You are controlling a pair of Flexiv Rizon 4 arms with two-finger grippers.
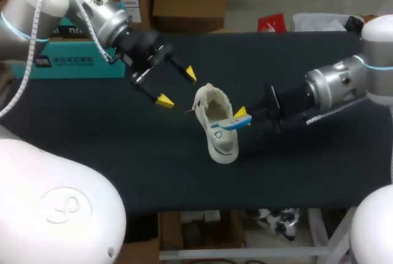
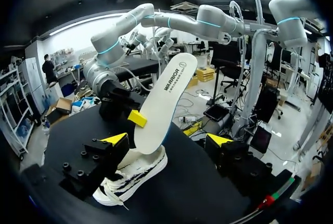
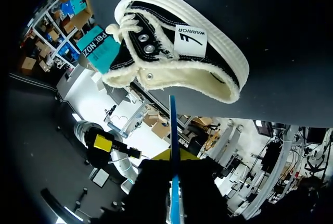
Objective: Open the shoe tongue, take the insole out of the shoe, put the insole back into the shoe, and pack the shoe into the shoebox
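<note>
A black and cream canvas shoe (image 1: 220, 134) lies near the middle of the black table (image 1: 110, 129); it also shows in the left wrist view (image 2: 136, 174) and the right wrist view (image 3: 177, 52). My right gripper (image 1: 241, 115) is shut on the insole (image 1: 231, 123), which is white on top and blue underneath. The insole (image 2: 165, 99) stands upright with its lower end at the shoe's opening. Between the right gripper's (image 3: 174, 174) fingers the insole (image 3: 173, 130) shows edge-on. My left gripper (image 1: 177, 86) is open and holds nothing, just left of the shoe. From its own wrist, the left gripper (image 2: 167, 139) faces the insole.
A teal shoebox (image 1: 73, 60) sits at the table's far left, behind my left arm. Bare black tabletop lies in front of the shoe and to its left.
</note>
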